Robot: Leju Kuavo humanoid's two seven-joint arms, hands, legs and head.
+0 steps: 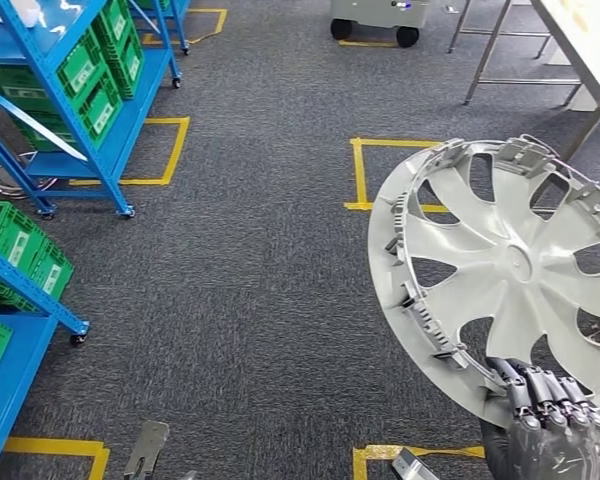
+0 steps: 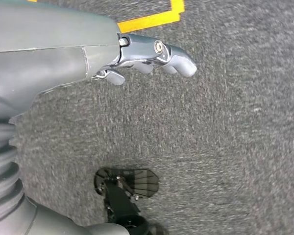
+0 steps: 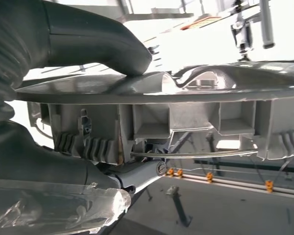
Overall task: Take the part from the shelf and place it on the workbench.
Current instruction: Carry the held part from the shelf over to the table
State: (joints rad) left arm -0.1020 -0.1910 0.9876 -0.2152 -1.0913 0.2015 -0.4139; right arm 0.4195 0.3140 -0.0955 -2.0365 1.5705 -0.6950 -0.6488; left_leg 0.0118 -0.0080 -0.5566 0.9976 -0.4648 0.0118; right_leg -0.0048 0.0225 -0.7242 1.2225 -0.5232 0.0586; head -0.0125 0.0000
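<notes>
A large silver-grey wheel cover (image 1: 508,265) with curved spokes is held up at the right of the head view, inner side toward me. My right hand (image 1: 550,415) grips its lower rim from below. In the right wrist view the thumb (image 3: 112,44) presses one face of the wheel cover's rim (image 3: 197,93) and the fingers (image 3: 138,176) wrap the other. My left hand (image 2: 145,54) hangs over the grey carpet, holding nothing, its fingers fairly straight. The blue shelf (image 1: 93,110) stands at the far left. A corner of the pale workbench (image 1: 584,40) shows at the top right.
Green crates (image 1: 101,70) fill the blue shelf, and a second blue rack (image 1: 18,290) with green crates stands nearer on the left. Yellow floor markings (image 1: 361,175) outline squares on the carpet. A wheeled grey cart (image 1: 376,20) stands at the far top centre.
</notes>
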